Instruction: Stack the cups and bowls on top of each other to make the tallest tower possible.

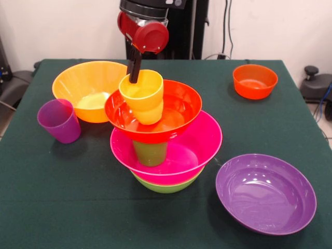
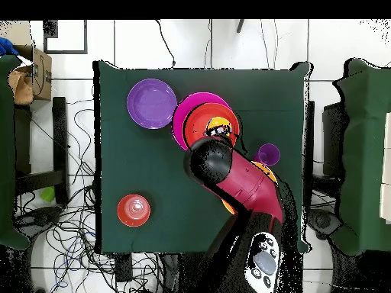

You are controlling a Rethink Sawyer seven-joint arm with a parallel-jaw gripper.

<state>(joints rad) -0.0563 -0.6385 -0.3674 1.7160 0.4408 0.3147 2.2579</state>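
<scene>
1. Gripping the yellow cup (image 1: 142, 96) by its far rim, the gripper (image 1: 135, 70) has its jaws pinched on the wall.
2. Below the jaws stands the tower (image 1: 165, 136); beside it rests the purple cup (image 1: 59, 121).

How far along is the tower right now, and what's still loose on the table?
Done: the tower stands as lime green bowl, pink bowl, green cup, red-orange bowl.

In hand: the gripper reaches into the yellow cup, which tilts in that top bowl; whether it grips the rim is unclear.

Left: purple cup, large orange bowl, purple bowl, small red-orange bowl.
</scene>
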